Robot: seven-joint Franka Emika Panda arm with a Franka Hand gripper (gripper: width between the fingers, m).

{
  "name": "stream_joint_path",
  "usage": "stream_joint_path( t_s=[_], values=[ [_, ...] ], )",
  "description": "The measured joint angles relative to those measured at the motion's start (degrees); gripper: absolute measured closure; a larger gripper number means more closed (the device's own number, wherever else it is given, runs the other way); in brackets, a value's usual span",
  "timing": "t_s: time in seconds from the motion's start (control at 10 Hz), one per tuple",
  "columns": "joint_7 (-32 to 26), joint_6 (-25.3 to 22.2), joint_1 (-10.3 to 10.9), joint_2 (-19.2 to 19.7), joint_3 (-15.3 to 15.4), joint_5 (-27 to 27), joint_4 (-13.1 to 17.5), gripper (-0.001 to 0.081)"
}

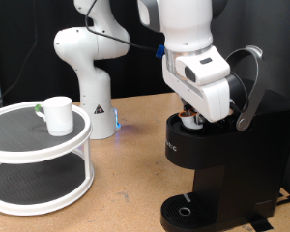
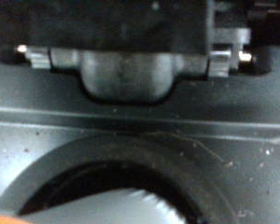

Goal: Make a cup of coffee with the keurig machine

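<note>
Standing at the exterior view's right edge of the wooden table (image 1: 135,164), the keurig machine (image 1: 217,159) has its lid raised, the curved silver-grey lid handle (image 1: 249,92) tilted up and back. Its round drip tray base (image 1: 188,210) sits near the table's bottom edge in that view, with nothing on it.

The gripper (image 1: 195,118) hangs directly over the open pod chamber, its fingers reaching down into the opening. A coffee pod with a brownish lid shows at the chamber mouth just under the fingers. Whether the fingers are spread or closed cannot be told from either view.

The cup (image 1: 58,114) stands upright on the top shelf of a white two-tier round stand (image 1: 39,159) at the exterior view's left edge of the table, well apart from the machine. A small green item shows at the cup's handle.

The white robot arm base (image 1: 92,82) stands toward the table's top edge, between stand and machine.

The wrist view is blurred: it shows a dark round opening (image 2: 131,182) of the machine close below the camera.
</note>
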Motion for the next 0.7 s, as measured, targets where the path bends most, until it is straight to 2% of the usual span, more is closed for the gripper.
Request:
stream_joint_path(
  t_s=[0.1,0.2,0.3,0.4,0.5,0.6,0.7],
  values=[
    [0.0,0.0,0.0,0.3,0.0,0.0,0.1,0.0468],
    [0.0,0.0,0.0,0.7,0.1,-0.1,0.0,0.0415],
    [-0.2,0.0,0.0,1.0,0.1,-0.1,-0.2,0.0280],
    [-0.4,0.1,0.0,1.0,0.1,-0.1,-0.3,0.0280],
    [-0.7,0.1,0.0,1.0,0.1,0.0,-0.5,0.0112],
    [-0.7,0.8,0.0,1.0,0.1,0.3,-0.6,0.0023],
    [-0.4,2.9,0.0,0.7,0.1,1.2,-1.1,0.0023]
  ],
)
